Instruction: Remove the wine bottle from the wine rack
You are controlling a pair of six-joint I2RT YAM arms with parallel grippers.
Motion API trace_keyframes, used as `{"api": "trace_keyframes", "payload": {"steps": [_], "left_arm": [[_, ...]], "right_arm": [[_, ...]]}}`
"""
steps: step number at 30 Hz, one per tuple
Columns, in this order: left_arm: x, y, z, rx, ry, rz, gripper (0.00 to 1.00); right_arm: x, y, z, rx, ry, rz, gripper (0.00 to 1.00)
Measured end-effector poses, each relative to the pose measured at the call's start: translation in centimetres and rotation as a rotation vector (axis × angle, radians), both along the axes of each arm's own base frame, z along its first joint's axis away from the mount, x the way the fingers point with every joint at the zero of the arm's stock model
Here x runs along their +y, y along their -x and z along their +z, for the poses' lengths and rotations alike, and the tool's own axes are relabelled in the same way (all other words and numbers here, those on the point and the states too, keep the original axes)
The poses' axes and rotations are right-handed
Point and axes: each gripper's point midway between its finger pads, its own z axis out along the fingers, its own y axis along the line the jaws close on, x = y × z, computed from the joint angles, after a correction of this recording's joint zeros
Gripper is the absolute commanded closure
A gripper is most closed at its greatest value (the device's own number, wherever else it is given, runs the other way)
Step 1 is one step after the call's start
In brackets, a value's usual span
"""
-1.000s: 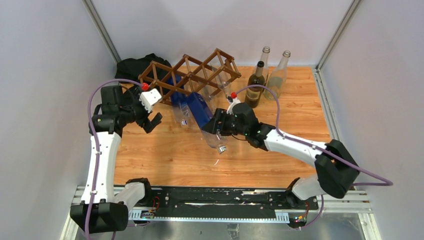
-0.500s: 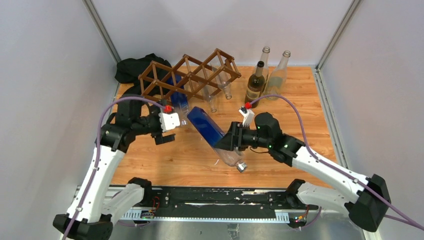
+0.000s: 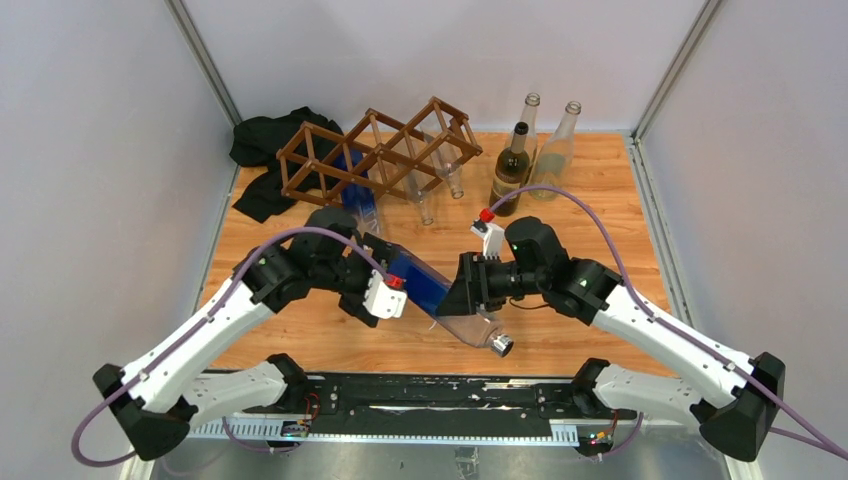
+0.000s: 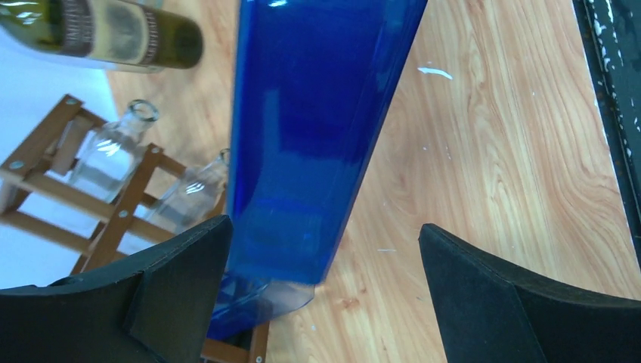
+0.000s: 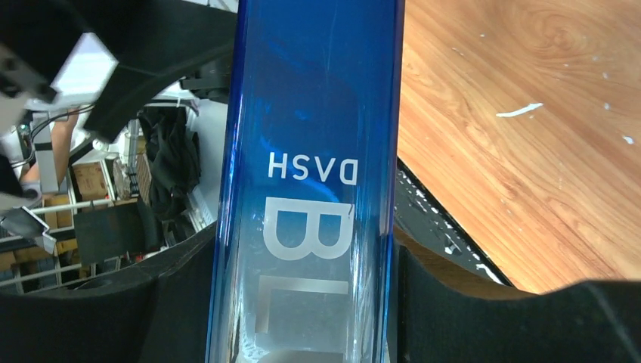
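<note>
**Top view.** The bottle [image 3: 418, 280] is out of the rack [image 3: 375, 150] and lies slantwise over the desk [image 3: 600, 200]. Its long axis runs from the blue base end by the left gripper [image 3: 388, 292] to the capped neck, which sticks out past the right gripper [image 3: 470, 295]. The right gripper pinches the bottle across the middle of its body, part-way closed on the glass. The left gripper sits at the blue end, beside the base. The rack is behind both grippers and well apart from the bottle, with clear bottles [image 3: 420, 195] lying in its cells. Whether the bottle rests on the desk or hangs above it cannot be told from here.

**Left wrist view.** The left gripper [image 4: 321, 249] is spread wide. The bottle [image 4: 317, 113] runs straight out ahead between its fingers. It is just beside the finger [image 4: 174, 280] on the rack side, perhaps touching, with a plain gap of bare desk before the other finger. Nothing is clamped here. The rack [image 4: 45, 181] shows off to that same side, beyond the bottle.

**Right wrist view.** The bottle [image 5: 310, 151] fills the space between the right gripper's fingers [image 5: 469, 302], and both sides look pressed to the glass. Its axis points directly away from the gripper, toward the left arm at the far end.

The right arm alone carries the weight, and the left is the nearer one to the base. So the coming move likely turns on that line between the two grippers. For the left to take a share, its jaws would have to close across the axis. For setting the bottle down, the base end would probably meet the desk first.
</note>
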Motion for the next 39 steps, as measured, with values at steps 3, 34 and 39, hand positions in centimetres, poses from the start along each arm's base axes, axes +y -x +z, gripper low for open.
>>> {"api": "trace_keyframes", "payload": {"steps": [3,34,39], "left_arm": [[-0.6,-0.6,-1.2,0.008,-0.054,-0.010,0.00],[-0.8,-0.7,-2.4,-0.149,-0.015,-0.044,1.00],[-0.7,-1.1,-1.4,-0.157,0.080,0.056,1.00]], "right_arm": [[0.2,0.2,0.4,0.008,0.014,0.014,1.00],[1.2,0.8,5.6,-0.177,-0.068,0.110,0.08],[0.0,-0.1,8.7,-0.308,-0.110,0.045,0.06]]}}
